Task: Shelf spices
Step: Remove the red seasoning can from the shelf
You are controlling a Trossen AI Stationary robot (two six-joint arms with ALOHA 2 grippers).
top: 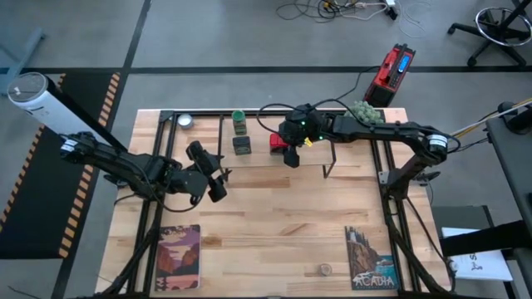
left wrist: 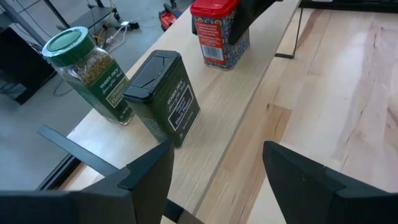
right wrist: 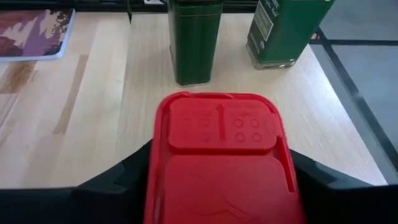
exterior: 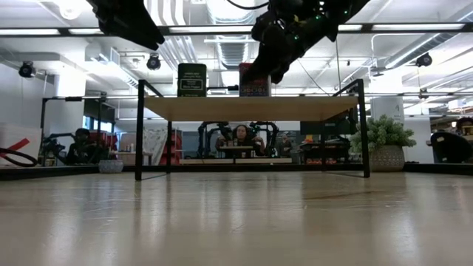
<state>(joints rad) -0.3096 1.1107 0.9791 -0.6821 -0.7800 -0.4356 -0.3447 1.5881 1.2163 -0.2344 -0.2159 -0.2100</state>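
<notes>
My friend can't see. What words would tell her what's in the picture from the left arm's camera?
Three spice containers stand on a light wooden shelf: a green-capped bottle, a dark square jar and a red tin with the right gripper's dark fingers around it. The left gripper shows open in the foreground, holding nothing.
</notes>
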